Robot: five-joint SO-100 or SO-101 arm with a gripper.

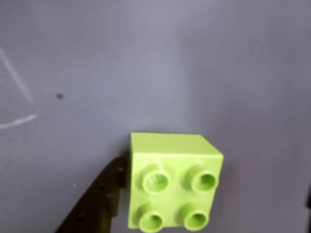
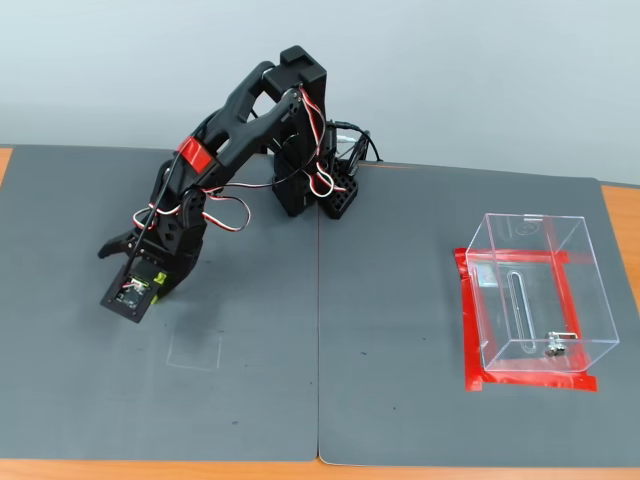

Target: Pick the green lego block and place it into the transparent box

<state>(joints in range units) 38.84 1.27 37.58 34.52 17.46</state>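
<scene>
My arm (image 2: 250, 120) is folded forward and down to the left in the fixed view, with my gripper (image 2: 150, 285) low over the dark grey mat (image 2: 400, 400). The wrist view shows the green lego block (image 1: 172, 179) studs-up against my black finger (image 1: 99, 201); the other finger is barely in frame, so I can't honestly tell if I'm clamped on it. The fixed view barely shows the block, but it does show the transparent box (image 2: 535, 295) well off to the right on its red tape outline (image 2: 470, 330), plus a plain pale wall (image 2: 450, 70) behind.
</scene>
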